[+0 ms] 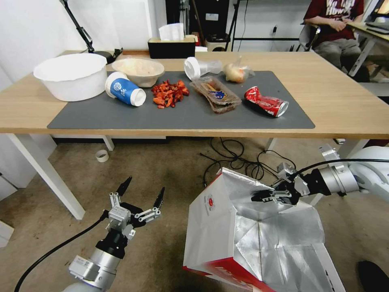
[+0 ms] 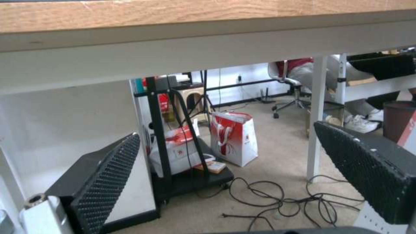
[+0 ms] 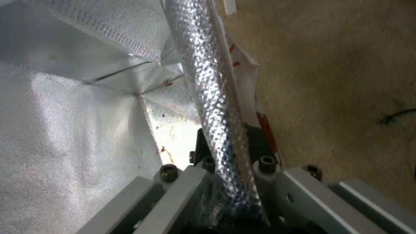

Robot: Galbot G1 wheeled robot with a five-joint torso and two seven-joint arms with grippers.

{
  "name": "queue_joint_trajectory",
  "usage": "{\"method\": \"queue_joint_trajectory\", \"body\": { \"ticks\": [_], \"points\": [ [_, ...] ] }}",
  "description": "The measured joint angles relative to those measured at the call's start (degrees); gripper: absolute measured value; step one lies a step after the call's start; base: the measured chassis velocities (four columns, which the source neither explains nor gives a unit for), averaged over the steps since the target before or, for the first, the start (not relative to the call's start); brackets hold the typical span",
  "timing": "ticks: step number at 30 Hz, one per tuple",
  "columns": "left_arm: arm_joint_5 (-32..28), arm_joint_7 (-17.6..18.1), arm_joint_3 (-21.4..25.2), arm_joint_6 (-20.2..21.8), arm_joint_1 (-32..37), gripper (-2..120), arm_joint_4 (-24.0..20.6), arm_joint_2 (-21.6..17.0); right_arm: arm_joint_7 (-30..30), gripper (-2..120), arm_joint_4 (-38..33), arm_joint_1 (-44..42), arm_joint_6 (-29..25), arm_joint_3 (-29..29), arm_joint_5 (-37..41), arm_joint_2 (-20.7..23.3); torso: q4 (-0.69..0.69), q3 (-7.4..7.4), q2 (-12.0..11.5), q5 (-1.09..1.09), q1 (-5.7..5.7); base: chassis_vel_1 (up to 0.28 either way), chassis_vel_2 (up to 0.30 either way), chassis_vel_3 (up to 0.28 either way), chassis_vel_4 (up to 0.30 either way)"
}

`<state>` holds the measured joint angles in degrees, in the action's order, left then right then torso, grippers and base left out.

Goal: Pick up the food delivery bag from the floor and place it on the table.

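— Gripping the food delivery bag [image 1: 227, 239] by the foil-lined rim, is it?

— Yes. The right claw [image 1: 265, 196] is pinched tight on the far upper edge of the bag's open mouth; the right wrist view shows the foil rim [image 3: 208, 97] running straight down between its jaws. The bag itself sits tilted over the floor [image 1: 162, 170], just in front of the tabletop [image 1: 344, 105], its red base edge low and near us. I can't tell whether it has fully cleared the carpet.

— And the other arm?

— The left claw [image 1: 139, 198] hangs spread wide and empty, off to the bag's left, below the tabletop's edge.

— So how should the lift go?

— Slowly, I'd say. It's a thin, crinkly rim held at one point, so the bag will likely swing and sag. Keep the pinch firm, raise it straight, and get the base well above the tabletop edge before moving forward.

— Room up there?

— The grey mat [image 1: 81, 117] is crowded: a crushed red can [image 1: 266, 101], a blue cup [image 1: 123, 90], a white bowl [image 1: 73, 75]. The bare wood on the right looks safest.
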<state>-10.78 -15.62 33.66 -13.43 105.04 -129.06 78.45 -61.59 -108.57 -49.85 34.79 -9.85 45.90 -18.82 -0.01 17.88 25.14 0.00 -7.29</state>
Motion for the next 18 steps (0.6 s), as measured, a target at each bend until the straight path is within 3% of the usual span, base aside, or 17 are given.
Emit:
{"method": "queue_joint_trajectory", "body": {
  "ticks": [18],
  "points": [
    [0.0,-0.1,-0.1,0.0,-0.1,100,0.0,0.0,-0.1,0,-0.2,0.2,0.0,0.3,-0.3,-0.1,0.0,2.68,4.2,0.0,-1.54,0.0,0.0,0.0,0.0]
  ]
}}
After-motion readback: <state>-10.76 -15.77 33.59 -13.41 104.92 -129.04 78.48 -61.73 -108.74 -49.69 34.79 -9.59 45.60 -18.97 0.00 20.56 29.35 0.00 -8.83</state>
